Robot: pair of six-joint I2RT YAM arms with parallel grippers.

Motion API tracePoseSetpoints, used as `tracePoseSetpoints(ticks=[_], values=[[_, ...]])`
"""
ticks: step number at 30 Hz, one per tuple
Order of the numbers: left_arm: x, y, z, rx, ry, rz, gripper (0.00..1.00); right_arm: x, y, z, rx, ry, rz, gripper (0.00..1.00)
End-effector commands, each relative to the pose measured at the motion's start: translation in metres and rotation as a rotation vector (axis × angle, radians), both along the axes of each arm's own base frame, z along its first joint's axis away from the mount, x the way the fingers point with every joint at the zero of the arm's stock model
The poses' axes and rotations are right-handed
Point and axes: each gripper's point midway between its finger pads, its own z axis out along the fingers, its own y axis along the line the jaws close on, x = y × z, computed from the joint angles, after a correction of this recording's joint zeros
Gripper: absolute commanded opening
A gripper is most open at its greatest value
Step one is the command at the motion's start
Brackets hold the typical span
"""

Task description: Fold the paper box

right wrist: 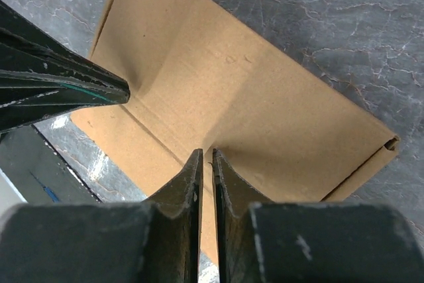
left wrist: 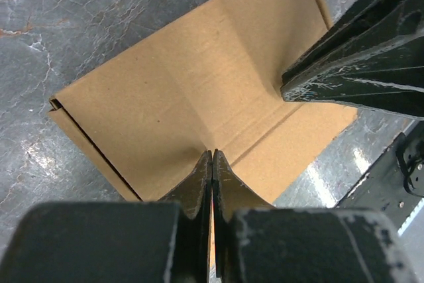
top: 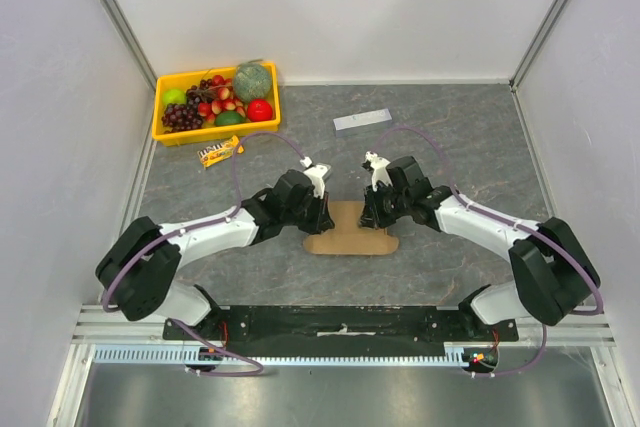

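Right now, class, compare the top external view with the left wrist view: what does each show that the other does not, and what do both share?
Only the top view: the yellow fruit tray, the grey-white strip and a small orange packet. Only the left wrist view: the crease lines in the cardboard, and the left hand seen shut. Both: the paper box, with the left hand and right hand at it.

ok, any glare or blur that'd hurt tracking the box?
Top external: even light, sharp, no glare on the paper box. Left wrist: glare streaks on the table, cardboard matte with crisp creases. Right wrist: same table glare beside the box, no motion blur.
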Motion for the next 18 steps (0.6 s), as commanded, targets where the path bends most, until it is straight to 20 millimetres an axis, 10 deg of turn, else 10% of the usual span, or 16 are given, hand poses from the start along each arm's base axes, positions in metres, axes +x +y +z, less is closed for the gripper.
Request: tracePoseSetpoints(ticks=[1, 10, 14, 18], values=[[0.013, -0.004, 0.002, 0.011, -0.037, 0.018, 0.02, 0.018, 0.003, 0.007, -0.014, -0.070, -0.020, 0.16], [0.015, 0.009, 0.020, 0.043, -0.077, 0.054, 0.02, 0.036, -0.023, 0.041, -0.132, -0.197, -0.100, 0.19], [0.022, 0.026, 0.060, 0.020, -0.177, 0.130, 0.18, 0.051, -0.049, 0.084, -0.147, -0.345, -0.231, 0.37], [0.017, 0.048, 0.077, -0.018, -0.231, 0.210, 0.40, 0.048, -0.062, 0.091, -0.067, -0.355, -0.300, 0.80]])
